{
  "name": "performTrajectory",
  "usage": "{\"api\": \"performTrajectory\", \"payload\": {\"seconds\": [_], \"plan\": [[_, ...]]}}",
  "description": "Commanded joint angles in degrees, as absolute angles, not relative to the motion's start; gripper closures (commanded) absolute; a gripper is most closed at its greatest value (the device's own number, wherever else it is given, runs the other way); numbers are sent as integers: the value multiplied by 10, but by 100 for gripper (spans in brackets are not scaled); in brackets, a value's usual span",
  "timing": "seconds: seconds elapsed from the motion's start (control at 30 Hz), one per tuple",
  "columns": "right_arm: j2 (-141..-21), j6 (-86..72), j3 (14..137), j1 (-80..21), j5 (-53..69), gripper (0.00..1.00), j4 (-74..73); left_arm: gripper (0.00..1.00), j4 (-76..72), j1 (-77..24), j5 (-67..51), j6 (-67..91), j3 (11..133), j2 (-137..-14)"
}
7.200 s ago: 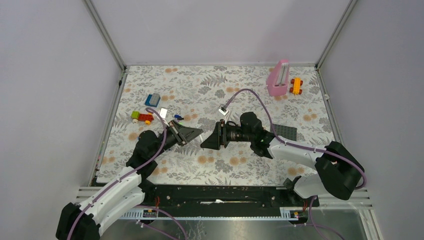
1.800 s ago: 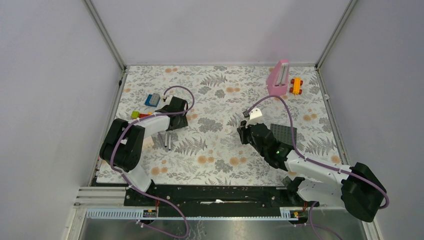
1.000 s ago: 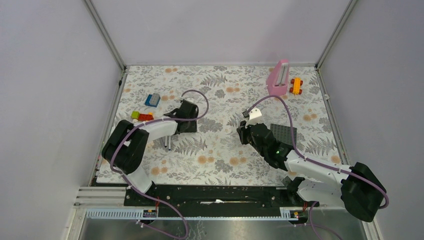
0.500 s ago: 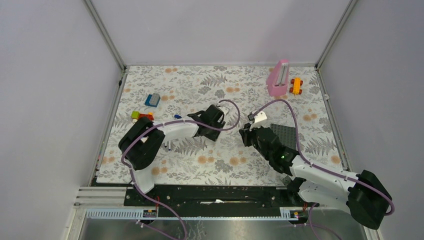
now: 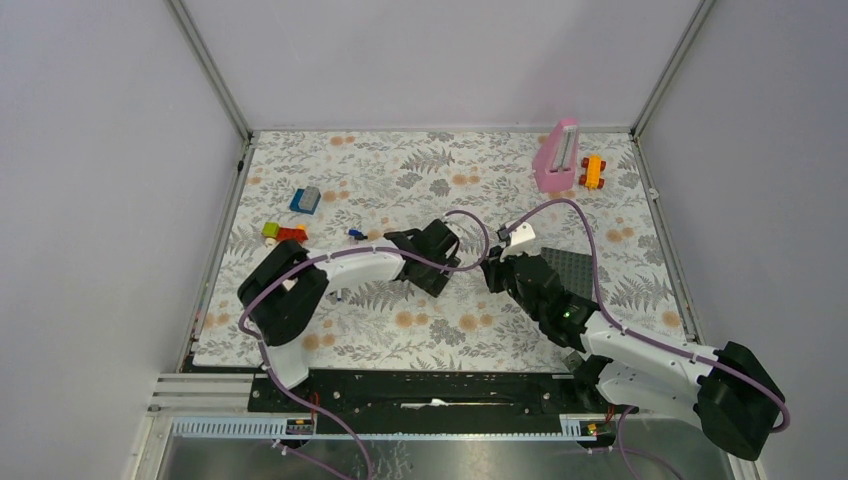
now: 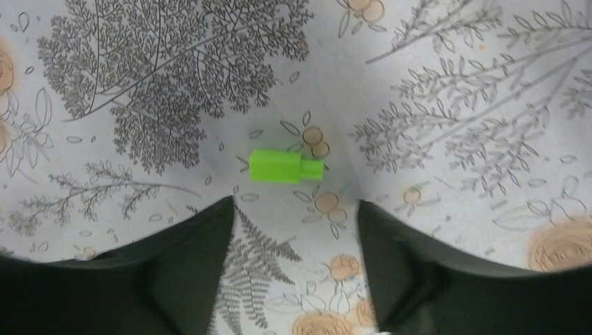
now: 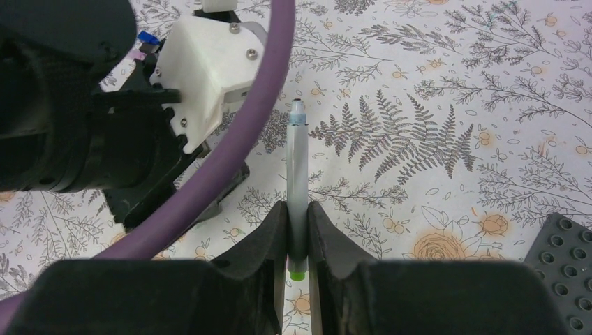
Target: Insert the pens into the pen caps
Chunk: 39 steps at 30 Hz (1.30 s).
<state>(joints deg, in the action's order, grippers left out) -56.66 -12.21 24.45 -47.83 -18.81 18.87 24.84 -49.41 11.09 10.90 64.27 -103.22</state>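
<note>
A bright green pen cap (image 6: 286, 166) lies on its side on the floral mat, just ahead of my left gripper (image 6: 294, 206), whose jaws stand open and empty on either side of it. My right gripper (image 7: 298, 209) is shut on a white-barrelled pen (image 7: 298, 160), which points away from the wrist with its green end between the fingers. From above, the left gripper (image 5: 432, 262) and right gripper (image 5: 495, 270) face each other mid-table; the green cap is hidden there. A blue cap (image 5: 355, 235) lies left of them. More pens (image 5: 338, 294) peek out by the left forearm.
A dark grey studded baseplate (image 5: 568, 266) lies beside the right arm. A pink block (image 5: 555, 156) and an orange toy (image 5: 593, 171) stand at the back right. A blue-grey brick (image 5: 305, 199) and a small brick car (image 5: 283, 233) sit at the left.
My left arm has swung right from the brick area to mid-table, and its jaws have opened wider. The right gripper has moved right and closed on the pen.
</note>
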Motion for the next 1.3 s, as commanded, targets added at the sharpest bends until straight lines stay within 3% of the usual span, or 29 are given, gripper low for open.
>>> {"api": "performTrajectory", "payload": {"seconds": [0.0,0.03,0.07,0.23,0.33,0.4,0.6,0.77,1.27], "plan": [[-555,-116,242,-474,-191,100,223,22,271,-508,144,146,650,-957],[-555,-117,242,-474,-191,100,224,6,271,-509,147,152,646,-942],[-555,-117,242,-474,-191,100,223,2,269,-510,151,161,642,-929],[-553,-116,241,-474,-191,100,223,1,232,-506,210,267,609,-859],[-553,-117,241,-473,-191,100,224,1,165,-467,102,334,563,-844],[-553,-117,241,-473,-191,100,223,6,152,-430,34,379,557,-861],[-552,-119,241,-472,-191,100,223,16,217,-466,116,542,582,-900],[-550,-118,240,-472,-190,100,223,27,266,-486,112,584,640,-967],[-553,-119,240,-472,-191,100,224,37,265,-497,172,604,676,-1037]]}}
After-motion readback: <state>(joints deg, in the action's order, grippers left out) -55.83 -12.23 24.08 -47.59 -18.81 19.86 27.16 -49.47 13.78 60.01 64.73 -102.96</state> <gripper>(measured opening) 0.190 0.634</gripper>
